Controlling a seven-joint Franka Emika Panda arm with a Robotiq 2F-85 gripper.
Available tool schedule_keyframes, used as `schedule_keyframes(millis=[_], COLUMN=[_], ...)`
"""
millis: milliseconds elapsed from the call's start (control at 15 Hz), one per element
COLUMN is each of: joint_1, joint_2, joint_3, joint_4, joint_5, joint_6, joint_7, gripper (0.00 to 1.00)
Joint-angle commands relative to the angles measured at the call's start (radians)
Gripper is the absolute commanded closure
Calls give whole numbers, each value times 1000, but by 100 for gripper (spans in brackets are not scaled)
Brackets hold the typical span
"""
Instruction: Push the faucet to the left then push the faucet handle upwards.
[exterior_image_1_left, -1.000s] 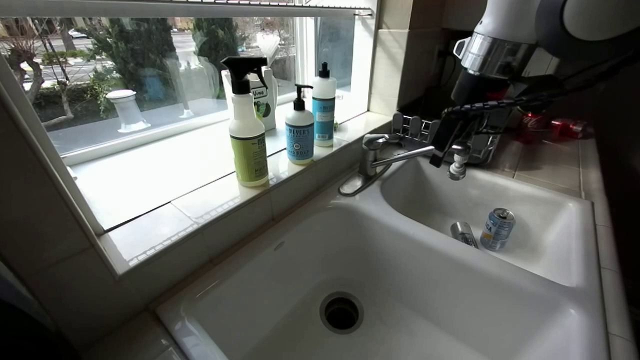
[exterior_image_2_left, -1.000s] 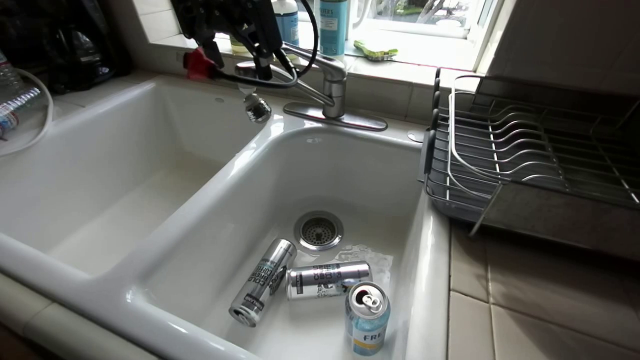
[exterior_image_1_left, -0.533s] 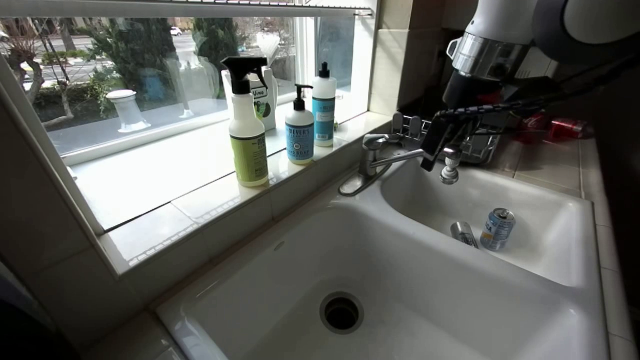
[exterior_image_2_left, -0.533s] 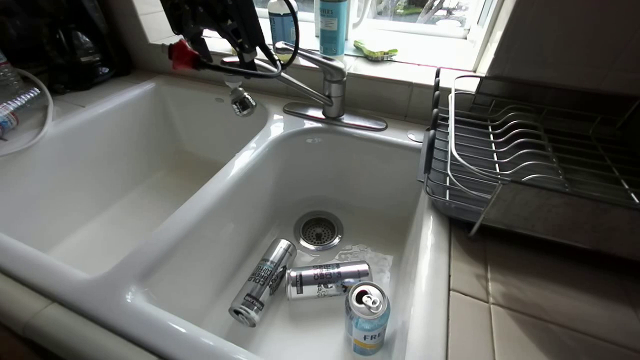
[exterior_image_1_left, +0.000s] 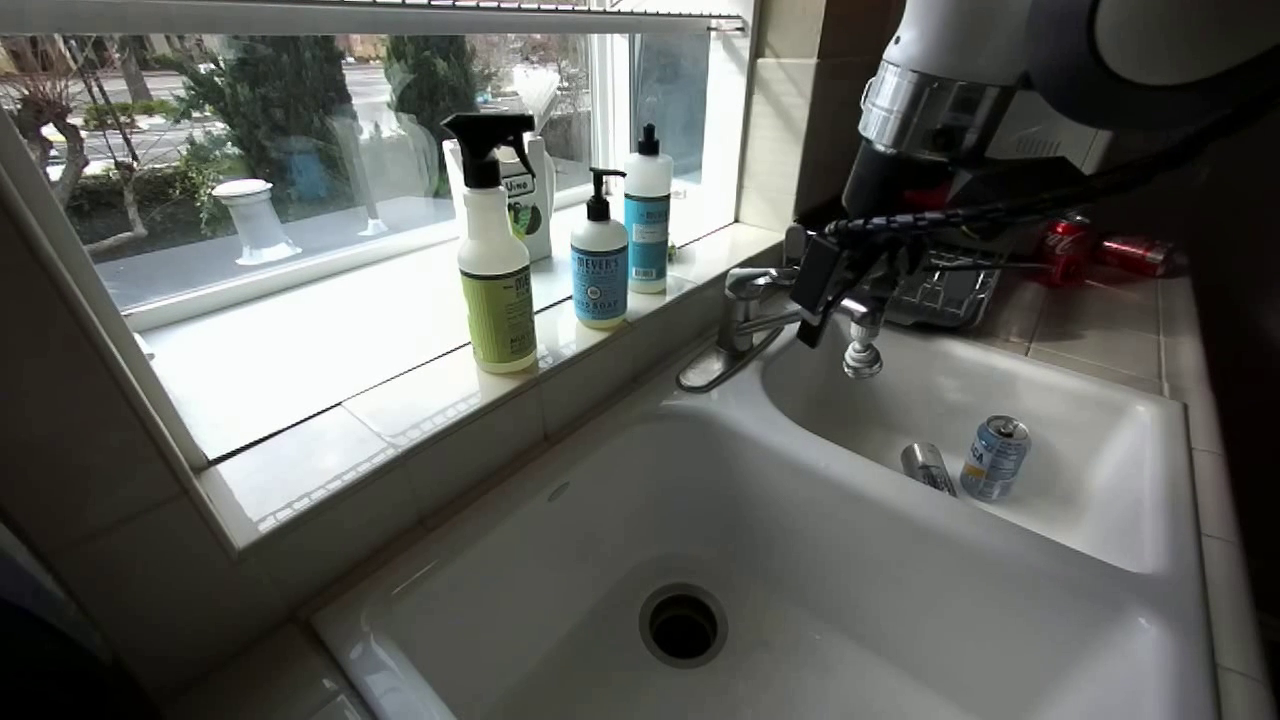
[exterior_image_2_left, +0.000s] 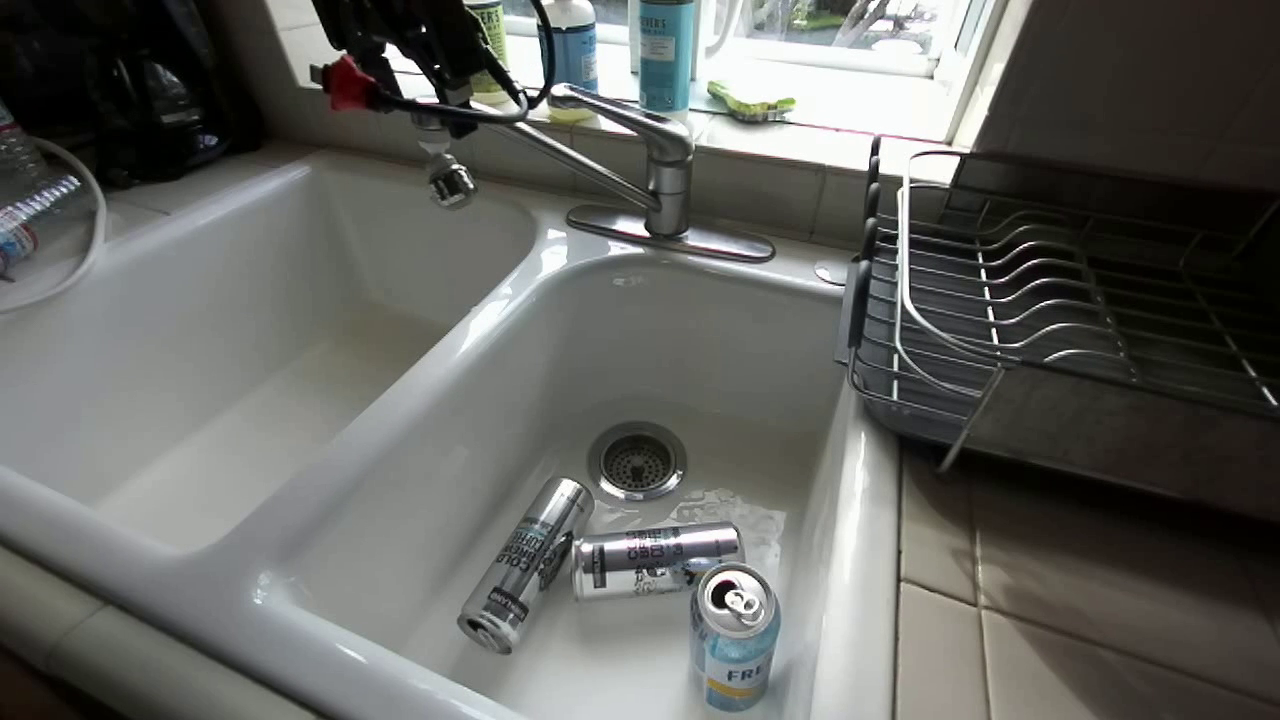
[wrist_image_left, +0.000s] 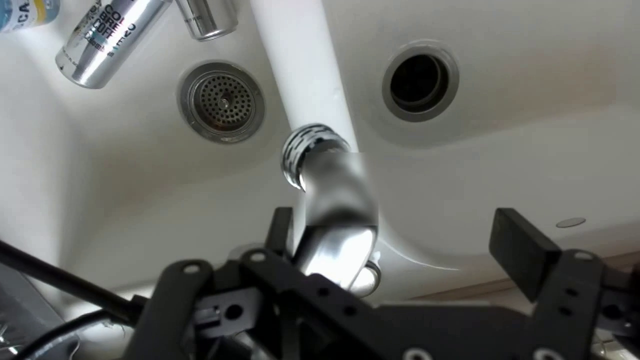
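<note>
The silver faucet has a long spout (exterior_image_2_left: 580, 163) that reaches over the left basin in an exterior view; its nozzle (exterior_image_2_left: 450, 181) hangs at the end. The lever handle (exterior_image_2_left: 622, 112) lies low above the faucet body, and also shows in an exterior view (exterior_image_1_left: 765, 274). My gripper (wrist_image_left: 397, 232) is open wide in the wrist view. The spout (wrist_image_left: 336, 255) runs between its fingers, close against the left finger; whether they touch is hard to tell. The gripper is at the spout's outer end in both exterior views (exterior_image_1_left: 838, 300) and partly hides it.
Soap and spray bottles (exterior_image_1_left: 600, 275) stand on the window sill behind the faucet. A dish rack (exterior_image_2_left: 1000, 300) stands beside the sink. Several cans (exterior_image_2_left: 735, 640) are in one basin. A raised divider (exterior_image_2_left: 390, 400) separates the basins. Red cans (exterior_image_1_left: 1065, 250) are on the counter.
My gripper and the faucet spout have swung left together in both exterior views. The nozzle has moved with them. The handle and faucet base have stayed put.
</note>
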Motion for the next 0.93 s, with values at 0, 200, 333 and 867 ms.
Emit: schedule_keyframes(millis=[0,200,333,867], joint_1=[37,53,55,65], joint_2=[65,93,114,161], joint_3=[28,32,33,34], joint_4=[89,120,139,187], joint_5=[62,115,135,165], joint_6=[-22,-17,-2,39], joint_7=[94,139,169,276], gripper=[0,0,0,0])
